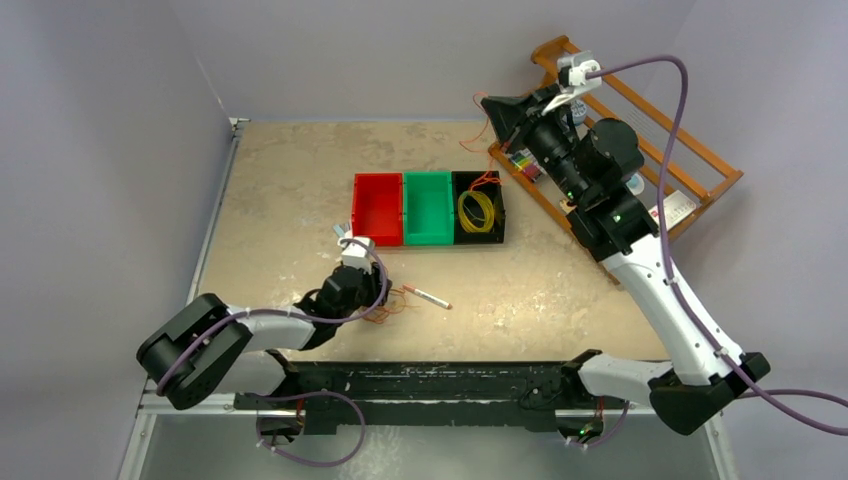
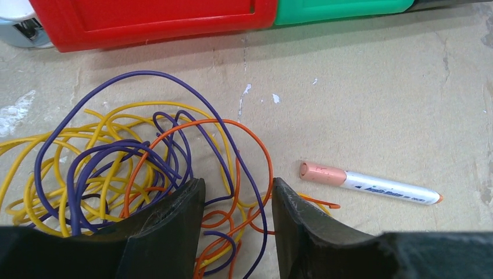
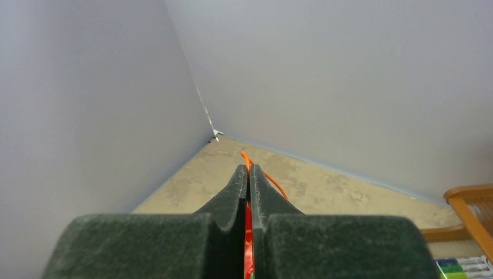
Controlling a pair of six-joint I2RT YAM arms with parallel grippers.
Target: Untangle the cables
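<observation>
The cables (image 2: 116, 168) lie as a loose tangle of yellow, purple and orange strands on the table in front of the red bin (image 2: 157, 23). My left gripper (image 2: 238, 183) is down over the tangle's right edge. It is open, with several strands running loosely between its fingers. In the top view that gripper (image 1: 385, 295) sits at the tangle (image 1: 405, 300). My right gripper (image 3: 249, 168) is raised high at the back (image 1: 492, 103) and is shut on an orange cable (image 3: 273, 183). That strand (image 1: 487, 180) hangs down toward the black bin (image 1: 497, 235).
Red (image 1: 376, 208), green (image 1: 428, 208) and black bins stand in a row mid-table; a yellow coil (image 1: 478, 212) lies in the black one. A white marker with a pink cap (image 2: 372, 186) lies right of the tangle. A wooden rack (image 1: 690, 150) stands back right. A white-grey object (image 2: 17, 26) sits beside the red bin.
</observation>
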